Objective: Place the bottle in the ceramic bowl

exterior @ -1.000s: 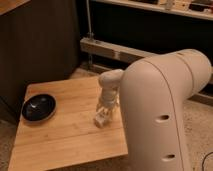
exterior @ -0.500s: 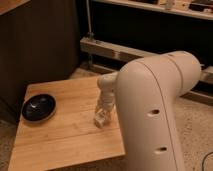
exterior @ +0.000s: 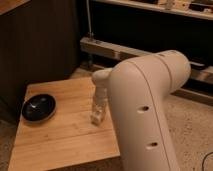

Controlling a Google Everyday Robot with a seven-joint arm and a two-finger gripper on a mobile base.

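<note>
The ceramic bowl [exterior: 38, 107] is round, shallow and glossy black. It sits at the left edge of the wooden table [exterior: 60, 140]. My gripper [exterior: 97, 116] hangs from the pale arm and points down at the table's right part, well to the right of the bowl. A small whitish shape at its tip, low over the wood, may be the bottle. I cannot separate it from the gripper.
My bulky white arm [exterior: 150, 115] fills the right foreground and hides the table's right edge. A dark wall panel [exterior: 40, 45] stands behind the table. A metal rail [exterior: 125, 52] and shelving run along the back. The floor [exterior: 195, 120] is speckled.
The arm has swung a little to the left and covers more of the table. The gripper has shifted slightly left, toward the bowl. The bowl has not moved.
</note>
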